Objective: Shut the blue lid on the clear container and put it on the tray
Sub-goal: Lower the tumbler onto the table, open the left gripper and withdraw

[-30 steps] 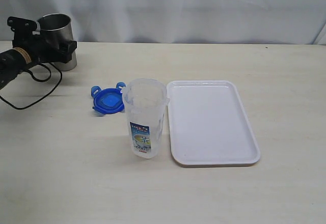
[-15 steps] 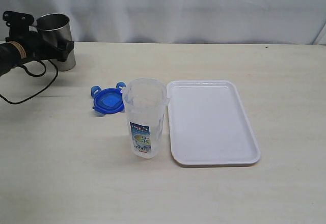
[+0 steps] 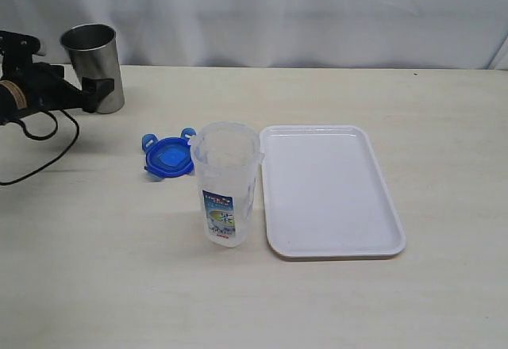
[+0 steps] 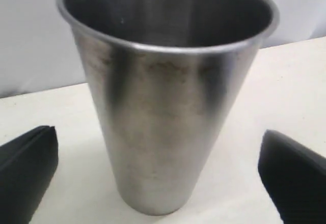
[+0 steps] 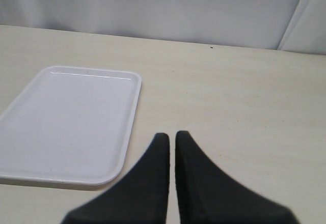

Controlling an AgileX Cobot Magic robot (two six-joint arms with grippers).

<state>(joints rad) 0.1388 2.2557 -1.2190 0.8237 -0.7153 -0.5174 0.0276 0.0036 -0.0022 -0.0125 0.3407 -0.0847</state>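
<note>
Left gripper (image 4: 159, 178) is gaping wide at the steel cup (image 3: 94, 55), holding nothing. Right gripper (image 5: 172, 137) is pinched closed and empty. The blue lid (image 3: 167, 159) is lying just behind the uncapped clear container (image 3: 226, 186), which is standing beside the tray (image 3: 329, 190). I'm judging lid pickup not yet begun; the next move is swinging the left gripper over the lid.

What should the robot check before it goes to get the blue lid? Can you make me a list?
1. Is the left hand open? Ok: its fingers stand wide on either side of the steel cup and do not touch it.
2. Is the blue lid free to pick up? Ok: it lies flat on the table beside the clear container.
3. Is the container upright with its top open? Ok.
4. Is there room on the tray? Ok: nothing lies on it.
5. Is the right hand ready to grab? Not ok: it is shut.
6. Is the lid on the container? Not ok, not yet.
</note>
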